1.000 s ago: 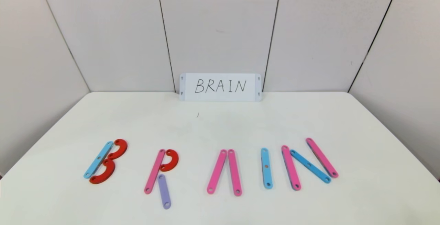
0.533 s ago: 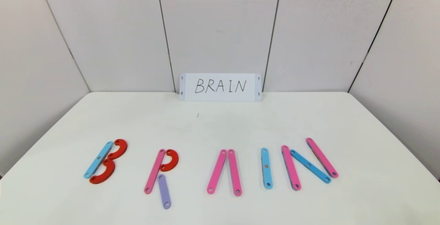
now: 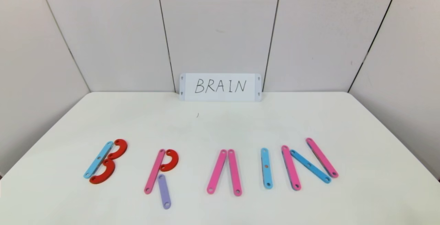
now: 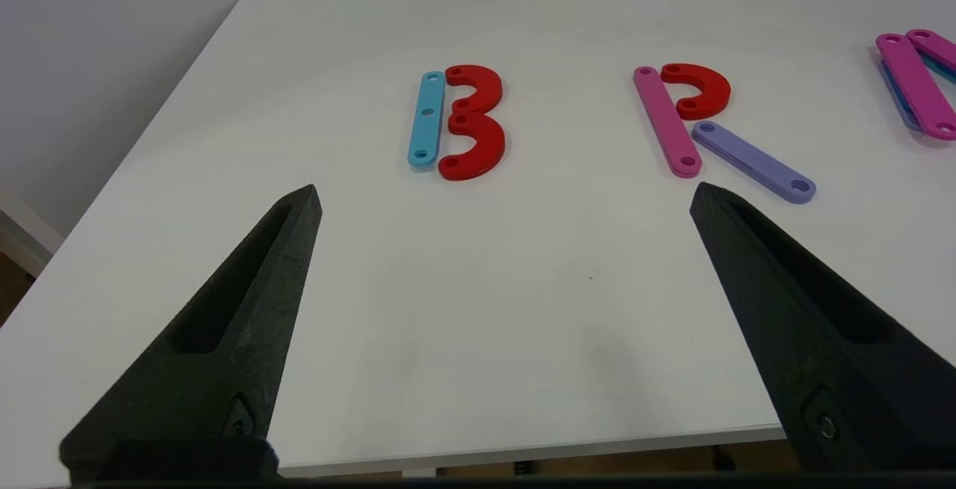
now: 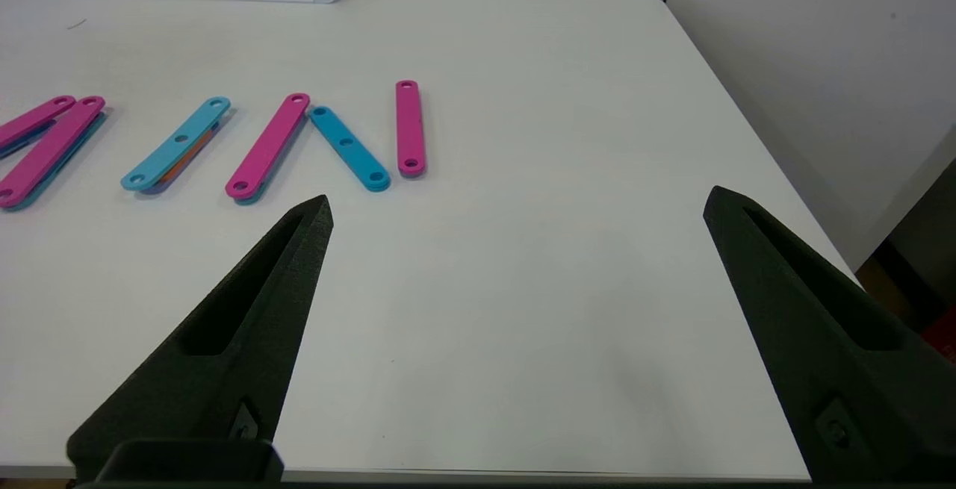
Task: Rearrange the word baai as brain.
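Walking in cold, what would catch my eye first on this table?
The row of big colourful letters across the near half of the table, made of pink, blue and purple bars plus red curves, reading roughly BRAIN. Behind it, a white card with handwritten BRAIN leans against the wall. The left gripper and right gripper hang open at the near edge.

The white rectangular table carries a row of flat pink, blue, purple and red plastic letter pieces ahead of both pincers, spelling B, R, A, I, N; a white handwritten card stands beyond.
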Available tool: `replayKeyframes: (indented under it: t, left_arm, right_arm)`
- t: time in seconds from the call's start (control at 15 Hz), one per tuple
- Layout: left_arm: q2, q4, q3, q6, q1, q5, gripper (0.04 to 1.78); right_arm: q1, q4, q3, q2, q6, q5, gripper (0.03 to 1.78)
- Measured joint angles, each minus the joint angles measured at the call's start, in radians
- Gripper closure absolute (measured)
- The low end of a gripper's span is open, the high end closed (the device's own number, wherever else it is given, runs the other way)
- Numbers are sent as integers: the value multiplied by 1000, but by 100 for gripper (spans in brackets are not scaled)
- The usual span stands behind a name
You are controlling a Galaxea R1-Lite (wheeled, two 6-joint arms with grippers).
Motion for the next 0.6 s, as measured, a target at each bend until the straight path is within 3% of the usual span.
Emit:
replayKeyframes:
  t: [0.6]
  left_arm:
    - [-1, 0, 0, -7, 0, 2, 9]
  right_arm:
    - [0, 0, 0, 0, 1, -18, 7]
